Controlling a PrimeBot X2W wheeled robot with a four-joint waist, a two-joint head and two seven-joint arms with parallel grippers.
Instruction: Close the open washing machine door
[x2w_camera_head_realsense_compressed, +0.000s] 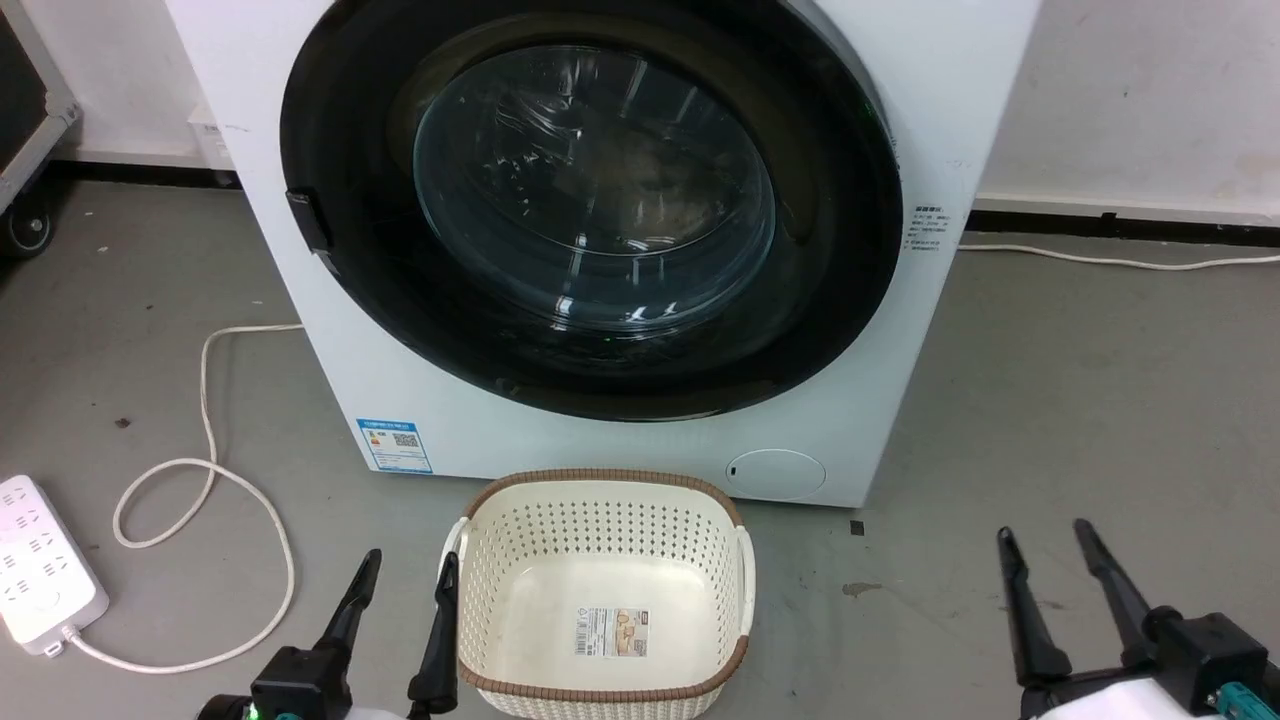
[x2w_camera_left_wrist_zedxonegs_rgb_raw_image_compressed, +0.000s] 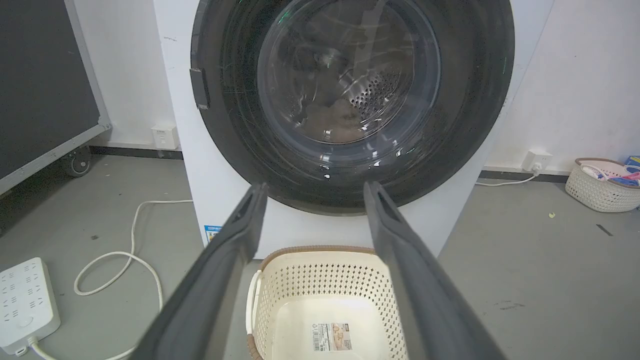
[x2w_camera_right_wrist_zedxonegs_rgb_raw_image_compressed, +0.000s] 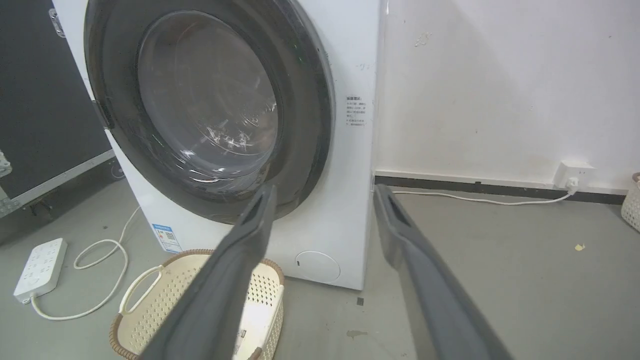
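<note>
looks like the closing step is pretty much wrapped up here. the washing machine door sits flat against the front of the washing machine, black rim flush all the way round as far as i can see. from these angles i honestly can't tell if the catch on the door's left edge has clicked in or is just resting shut, so that's what i'd check.

the left gripper hangs low, just beside the cream basket, fingers spread and holding nothing. the right gripper is low on the other side over the floor, also spread and empty. neither one touches the door.

if anything's left, i'd guess a firm press on the black rim near the catch side, not on the glass. the basket stands right in front of the machine, so the arm would need to reach over it.
</note>
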